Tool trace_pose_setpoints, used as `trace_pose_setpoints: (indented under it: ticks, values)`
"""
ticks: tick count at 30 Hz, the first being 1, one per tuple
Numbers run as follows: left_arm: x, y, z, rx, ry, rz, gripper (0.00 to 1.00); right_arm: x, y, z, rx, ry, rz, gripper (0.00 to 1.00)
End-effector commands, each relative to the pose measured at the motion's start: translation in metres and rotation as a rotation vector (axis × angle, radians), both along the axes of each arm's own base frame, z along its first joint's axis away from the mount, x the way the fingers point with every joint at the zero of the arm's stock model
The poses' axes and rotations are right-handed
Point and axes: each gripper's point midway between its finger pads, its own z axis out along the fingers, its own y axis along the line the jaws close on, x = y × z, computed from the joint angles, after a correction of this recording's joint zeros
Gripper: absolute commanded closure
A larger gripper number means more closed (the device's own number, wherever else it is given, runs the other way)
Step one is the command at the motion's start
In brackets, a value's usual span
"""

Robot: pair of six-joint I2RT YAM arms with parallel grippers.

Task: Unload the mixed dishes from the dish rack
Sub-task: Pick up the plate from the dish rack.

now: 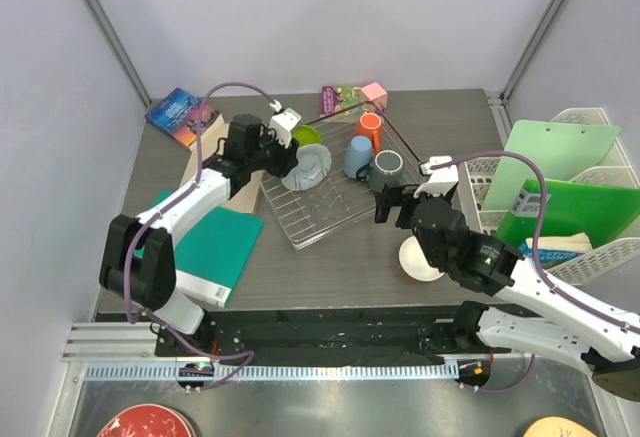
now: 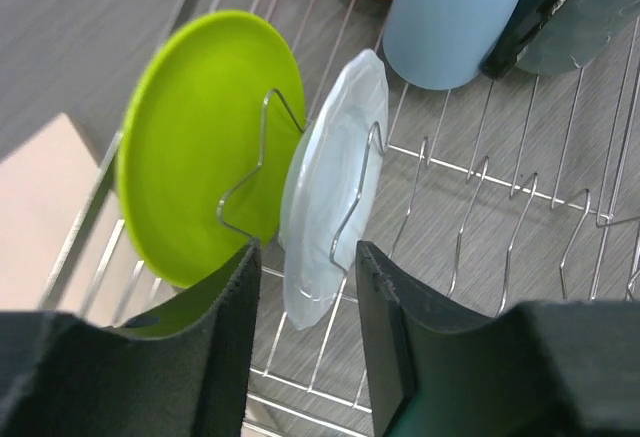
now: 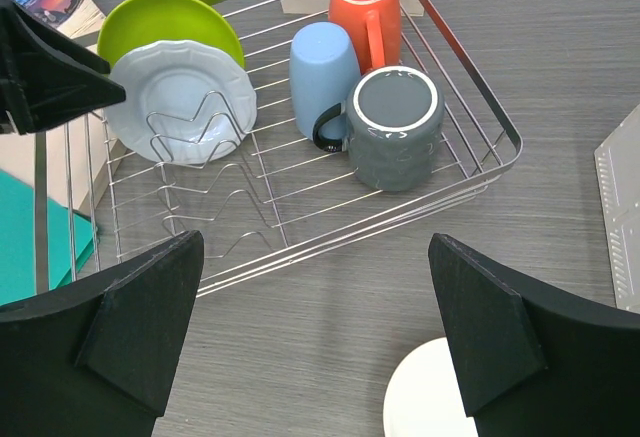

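The wire dish rack (image 1: 330, 232) holds a lime-green plate (image 1: 306, 136) and a pale blue-white plate (image 1: 314, 163) upright at its left. A light blue cup (image 1: 358, 156), a dark grey mug (image 1: 387, 169) and an orange mug (image 1: 369, 129) stand upside down at its right. My left gripper (image 2: 305, 257) is closing, its fingers either side of the pale plate's (image 2: 330, 187) lower rim, with the green plate (image 2: 200, 137) just left. My right gripper (image 3: 315, 247) is open and empty over the table in front of the rack (image 3: 356, 238). A white bowl (image 1: 420, 259) sits on the table under the right arm.
White lattice baskets (image 1: 585, 122) with green boards stand at the right. A teal folder (image 1: 218, 247) and a tan board lie left of the rack, with books (image 1: 180, 115) and a pink item (image 1: 374, 91) behind it. A red plate (image 1: 145, 423) and a peach plate (image 1: 560, 427) lie below the table.
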Motion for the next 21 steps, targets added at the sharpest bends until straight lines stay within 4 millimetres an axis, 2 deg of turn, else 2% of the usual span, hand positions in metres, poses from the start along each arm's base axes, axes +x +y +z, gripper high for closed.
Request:
trace_pose_setpoints:
  ticks: [1,4,7,10,13,16,21]
  values:
    - [0.004,-0.01,-0.017,-0.043,0.043,-0.012,0.6,0.002,0.001,0.007,0.041,-0.023,-0.013,0.0]
    - [0.005,-0.01,-0.026,-0.049,0.066,0.005,0.68,0.002,-0.002,0.007,0.035,-0.026,-0.022,0.0]
    - [0.005,-0.007,-0.026,-0.061,0.059,0.032,0.77,0.003,-0.002,0.006,0.028,-0.026,-0.026,0.0]
    - [0.012,-0.002,-0.011,-0.076,-0.012,0.074,0.83,0.004,-0.001,0.005,0.023,-0.022,-0.026,0.0]
    - [0.012,0.004,-0.008,-0.068,-0.038,0.104,0.88,0.004,0.002,0.001,0.017,-0.012,-0.018,0.0]
    - [0.007,0.007,-0.005,-0.067,-0.054,0.107,0.98,0.004,0.004,0.0,0.021,-0.009,-0.016,0.0]
    - [0.002,0.004,0.014,-0.091,-0.108,0.125,1.0,0.004,0.006,-0.001,0.031,-0.003,-0.008,0.0]
